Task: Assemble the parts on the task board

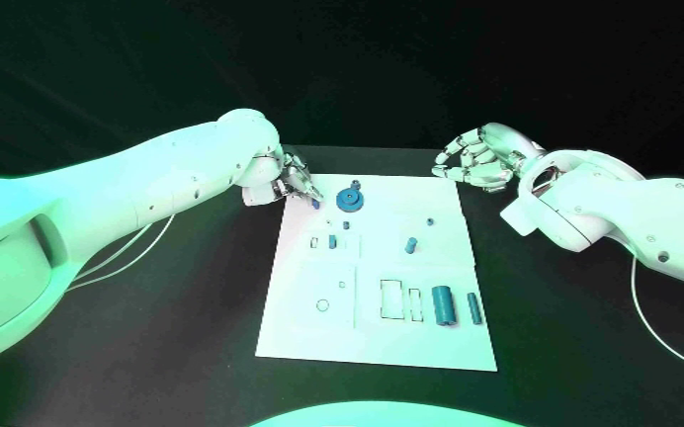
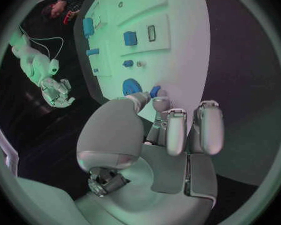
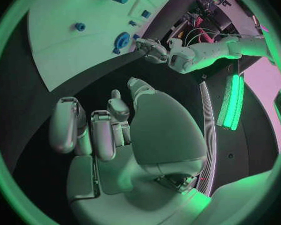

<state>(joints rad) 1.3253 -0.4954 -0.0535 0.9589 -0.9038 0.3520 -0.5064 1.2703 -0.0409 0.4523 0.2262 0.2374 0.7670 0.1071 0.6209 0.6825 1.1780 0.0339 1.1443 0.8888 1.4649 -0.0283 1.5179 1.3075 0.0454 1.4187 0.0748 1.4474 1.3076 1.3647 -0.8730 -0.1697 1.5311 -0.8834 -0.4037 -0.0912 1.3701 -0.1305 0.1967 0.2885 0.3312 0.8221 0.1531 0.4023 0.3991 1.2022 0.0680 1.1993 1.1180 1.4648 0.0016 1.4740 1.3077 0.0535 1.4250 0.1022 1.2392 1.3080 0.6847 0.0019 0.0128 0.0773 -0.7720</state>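
The white task board (image 1: 378, 333) lies in the middle of the black table. My left hand (image 1: 293, 182) is at the board's far left corner and is closing on a small blue part (image 2: 155, 91) with thumb and a finger, right beside a round blue disc part (image 1: 351, 200). Four small blue parts (image 1: 410, 245) (image 1: 332, 242) sit mid-board, and two long blue cylinders (image 1: 444, 301) lie beside the empty slots near the front right. My right hand (image 1: 477, 158) hovers off the board's far right corner, fingers loosely bent, holding nothing.
Bare black table (image 1: 157, 348) surrounds the board on the left, right and front. Thin white cables (image 1: 128, 249) trail along the table by each arm. Empty outlined slots (image 1: 390, 300) mark the board's front half.
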